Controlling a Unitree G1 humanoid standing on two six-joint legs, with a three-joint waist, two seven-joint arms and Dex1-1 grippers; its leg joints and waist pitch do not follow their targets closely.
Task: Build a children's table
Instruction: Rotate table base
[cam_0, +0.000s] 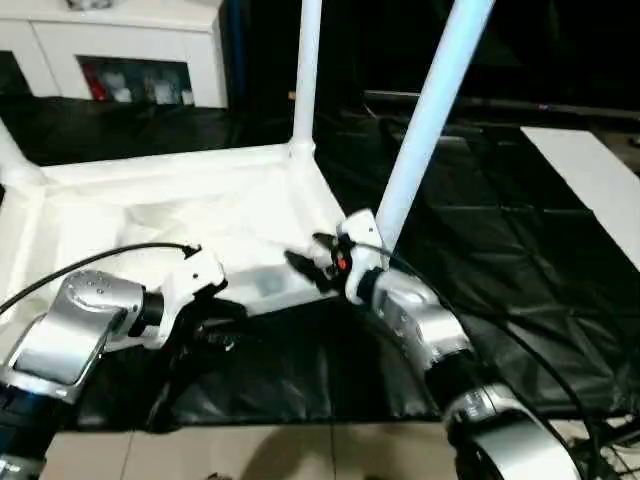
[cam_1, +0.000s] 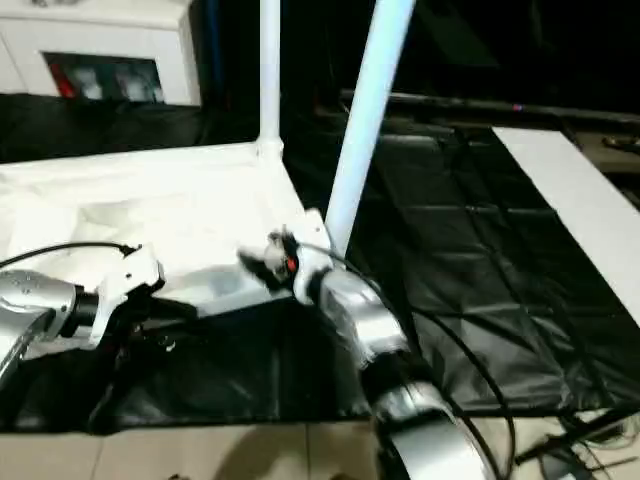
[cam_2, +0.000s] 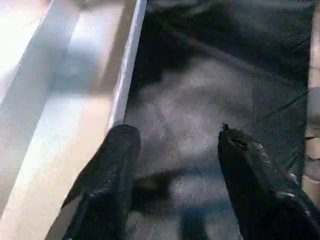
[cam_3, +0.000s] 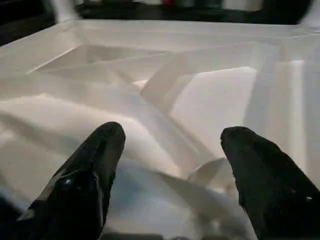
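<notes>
Black-covered work table (cam_0: 520, 270) carries the upturned white plastic rectangular top (cam_0: 150, 215); three white tubular legs socketed, near-right one (cam_0: 425, 120) | left gripper (cam_2: 172, 150) jaws wide, empty; right gripper (cam_3: 172, 150) likewise | step: seating legs; next: fit remaining leg.

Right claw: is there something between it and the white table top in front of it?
No. In the right wrist view the right claw stands open, and between its fingers only the ribbed underside of the table top shows, nothing visible before it.
</notes>
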